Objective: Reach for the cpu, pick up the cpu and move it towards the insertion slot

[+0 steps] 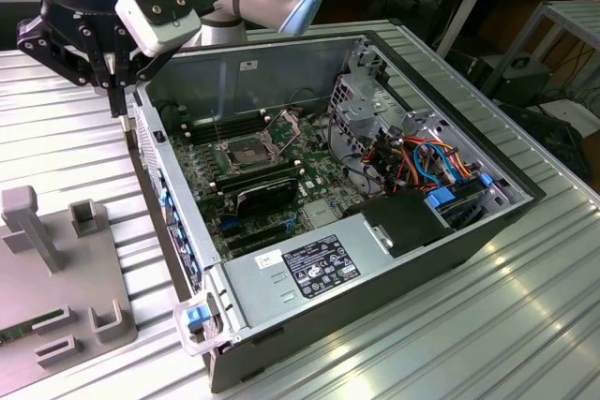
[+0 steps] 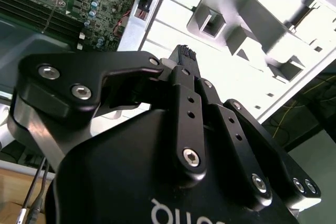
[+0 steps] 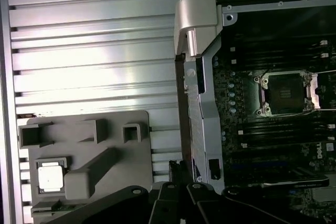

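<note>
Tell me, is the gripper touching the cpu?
Apart. The first wrist view shows the cpu in its grey holder, the gripper well clear of it.

1. We see an open desktop computer case [image 1: 366, 320] lying on its side on the ribbed aluminium tabletop [image 1: 487, 325].
2. Inside it, a green motherboard [image 1: 323, 170] carries long black memory slots [image 3: 283, 129].
3. A labelled silver power supply [image 1: 272, 280], a metal drive cage [image 1: 370, 100] and orange and blue cables [image 1: 422, 152] also sit inside.
4. At the exterior view's left, a grey fixture plate [image 1: 80, 274] lies just beside the case, with a green memory stick [image 1: 23, 330] resting in it.
</note>
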You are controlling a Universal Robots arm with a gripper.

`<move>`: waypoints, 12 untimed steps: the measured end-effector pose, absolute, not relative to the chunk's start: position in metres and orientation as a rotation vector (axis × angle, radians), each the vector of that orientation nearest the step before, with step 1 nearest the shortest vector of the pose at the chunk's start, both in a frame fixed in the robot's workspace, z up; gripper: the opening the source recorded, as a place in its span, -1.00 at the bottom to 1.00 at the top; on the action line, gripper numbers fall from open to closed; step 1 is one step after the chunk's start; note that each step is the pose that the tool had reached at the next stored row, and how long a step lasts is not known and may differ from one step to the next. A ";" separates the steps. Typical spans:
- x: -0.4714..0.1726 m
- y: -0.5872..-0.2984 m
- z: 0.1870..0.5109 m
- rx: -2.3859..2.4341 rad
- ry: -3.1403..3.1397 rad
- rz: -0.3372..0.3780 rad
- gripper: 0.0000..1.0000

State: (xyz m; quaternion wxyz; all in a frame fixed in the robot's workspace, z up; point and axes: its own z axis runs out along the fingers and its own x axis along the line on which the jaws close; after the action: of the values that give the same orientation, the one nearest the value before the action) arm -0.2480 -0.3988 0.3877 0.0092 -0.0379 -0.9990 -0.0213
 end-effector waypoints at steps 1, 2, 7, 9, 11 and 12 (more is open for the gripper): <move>-0.249 -0.399 0.388 -0.118 -3.120 -0.066 -0.79; -0.250 -0.399 0.388 -0.118 -3.119 -0.066 -0.79; -0.256 -0.399 0.387 -0.118 -3.117 -0.066 -0.79; -0.257 -0.399 0.387 -0.118 -3.116 -0.066 -0.79; -0.259 -0.399 0.387 -0.118 -3.115 -0.066 -0.79; -0.260 -0.399 0.387 -0.118 -3.115 -0.066 -0.79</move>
State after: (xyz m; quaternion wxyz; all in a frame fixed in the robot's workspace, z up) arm -0.2596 -0.3988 0.3869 0.0120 -0.0379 -0.9990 -0.0212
